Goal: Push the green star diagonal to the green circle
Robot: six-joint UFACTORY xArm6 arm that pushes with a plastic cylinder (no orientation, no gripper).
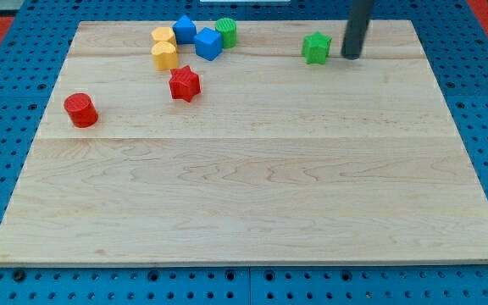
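Blue pegboard (7, 102) under wooden board (252, 186)

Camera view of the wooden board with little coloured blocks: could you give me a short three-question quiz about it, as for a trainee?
1. True or false: my tip touches the green star-shaped block.
2. Which block sits nearest the green round block: A) red round block B) blue cube-like block C) red star-shaped block?
3. Fill in: my tip stands on the star's ___ side of the view.

Key: 1 false, a small gap shows; 2 B; 3 right.
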